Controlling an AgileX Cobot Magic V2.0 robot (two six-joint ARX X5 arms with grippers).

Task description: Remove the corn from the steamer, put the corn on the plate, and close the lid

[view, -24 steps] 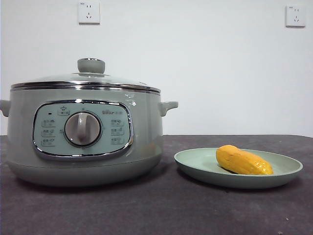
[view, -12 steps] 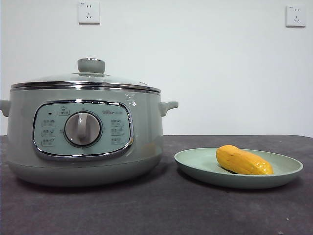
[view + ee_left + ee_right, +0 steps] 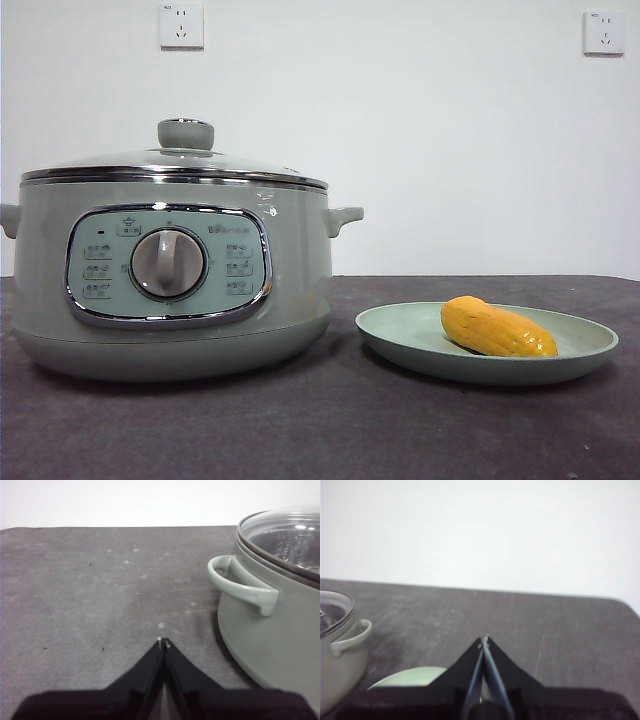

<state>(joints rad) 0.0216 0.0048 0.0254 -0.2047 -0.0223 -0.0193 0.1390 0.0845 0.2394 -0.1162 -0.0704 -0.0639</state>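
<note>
The sage-green steamer [image 3: 170, 280] stands at the left of the front view with the glass lid [image 3: 175, 160] seated on its rim. To its right the yellow-orange corn [image 3: 497, 328] lies on the pale green plate [image 3: 400, 330]. Neither arm shows in the front view. In the left wrist view my left gripper [image 3: 163, 641] is shut and empty over bare table, beside the steamer [image 3: 270, 625] and its side handle [image 3: 242, 585]. In the right wrist view my right gripper [image 3: 485, 639] is shut and empty, with the plate [image 3: 410, 676] and the steamer [image 3: 340, 655] below it.
A dark grey table [image 3: 330, 430] carries everything. A white wall with two sockets [image 3: 182, 25] stands behind. The table's far edge [image 3: 520, 592] shows in the right wrist view.
</note>
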